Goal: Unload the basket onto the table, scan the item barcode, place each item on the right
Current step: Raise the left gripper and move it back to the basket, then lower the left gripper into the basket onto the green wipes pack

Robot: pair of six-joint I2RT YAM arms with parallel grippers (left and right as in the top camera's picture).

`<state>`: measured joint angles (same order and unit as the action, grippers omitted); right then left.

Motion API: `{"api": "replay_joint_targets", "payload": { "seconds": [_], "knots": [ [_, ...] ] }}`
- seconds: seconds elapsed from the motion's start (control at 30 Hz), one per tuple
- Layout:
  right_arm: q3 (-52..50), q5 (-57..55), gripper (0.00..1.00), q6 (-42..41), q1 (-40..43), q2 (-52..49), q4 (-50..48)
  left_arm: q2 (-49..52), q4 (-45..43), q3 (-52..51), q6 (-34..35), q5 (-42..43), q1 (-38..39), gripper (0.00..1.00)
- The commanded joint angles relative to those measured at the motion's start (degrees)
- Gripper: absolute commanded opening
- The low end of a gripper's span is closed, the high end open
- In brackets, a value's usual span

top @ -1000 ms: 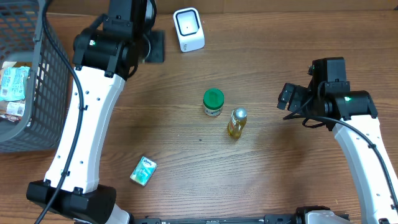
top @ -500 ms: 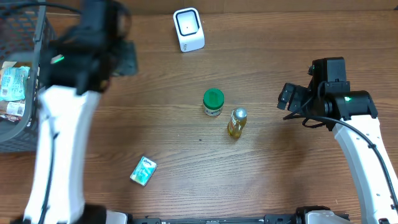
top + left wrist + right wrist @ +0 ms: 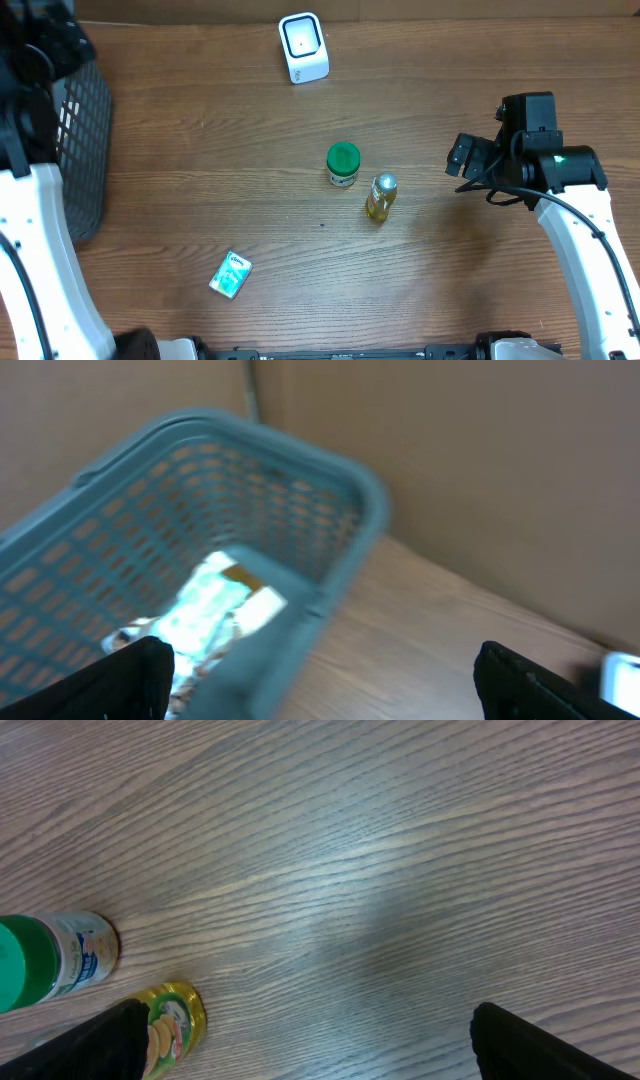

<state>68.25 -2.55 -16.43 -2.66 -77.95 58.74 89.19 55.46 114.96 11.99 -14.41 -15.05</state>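
Our left arm (image 3: 40, 230) has swung from the scanner (image 3: 303, 46) to the basket (image 3: 300, 470), left gripper (image 3: 325, 665) spread wide above what seems a blurred packet (image 3: 215, 605) inside. Our right gripper (image 3: 315, 1035), also wide, hangs near the green-capped jar (image 3: 343, 165).

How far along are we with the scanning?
Looks partly done: packets lie in the basket. In hand: nothing. The left gripper is open at the basket, the right gripper open and empty. Left: green-lidded jar, yellow bottle and tissue pack on the table, apart from the scanner.
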Motion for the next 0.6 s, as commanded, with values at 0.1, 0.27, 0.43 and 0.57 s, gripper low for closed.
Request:
{"api": "replay_joint_targets", "payload": {
  "seconds": [0.1, 0.27, 0.43, 0.57],
  "knots": [
    [1.2, -0.6, 1.0, 0.3, 0.1, 0.3, -0.1, 7.6, -0.9, 0.3, -6.7, -0.8, -7.7, 0.96],
    [1.2, -0.6, 1.0, 0.3, 0.1, 0.3, -0.1, 14.5, -0.9, 0.3, -11.1, -0.3, -12.5, 0.96],
    [1.2, -0.6, 1.0, 0.3, 0.1, 0.3, -0.1, 19.7, -0.9, 0.3, -12.3, 1.4, -16.7, 0.96],
    [1.2, -0.6, 1.0, 0.3, 0.1, 0.3, -0.1, 23.0, -1.7, 0.3, -15.0, 3.0, -19.4, 0.93]
  ]
}}
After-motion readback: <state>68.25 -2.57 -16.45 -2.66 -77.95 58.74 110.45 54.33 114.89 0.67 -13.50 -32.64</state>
